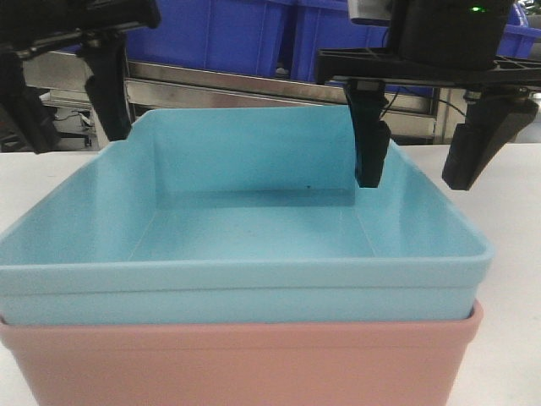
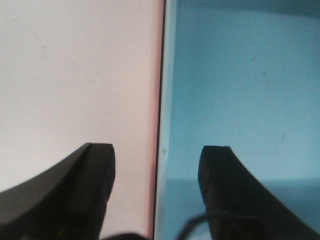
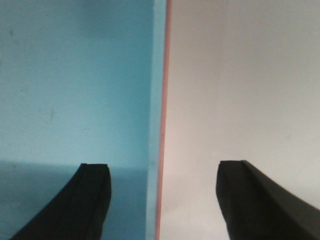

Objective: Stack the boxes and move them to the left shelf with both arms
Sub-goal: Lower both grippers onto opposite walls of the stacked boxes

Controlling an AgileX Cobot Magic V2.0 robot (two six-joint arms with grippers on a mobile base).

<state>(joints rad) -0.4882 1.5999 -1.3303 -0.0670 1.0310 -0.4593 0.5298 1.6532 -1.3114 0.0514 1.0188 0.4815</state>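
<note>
Open and holding nothing, the black left hand (image 2: 157,150) has one finger over the white tabletop (image 2: 60,75) and one inside the light blue plastic tub (image 2: 240,90), with the tub's side wall between them. The black right hand (image 3: 164,169) stands the same way, but opened wider, over the other side wall. Nearest, the salmon pink plastic tub (image 1: 254,355) sits on the tabletop with the blue tub nested inside it. Behind them is a shiny steel shelf (image 1: 254,85). Dark blue ribbed bins (image 1: 228,34) are farthest back.
</note>
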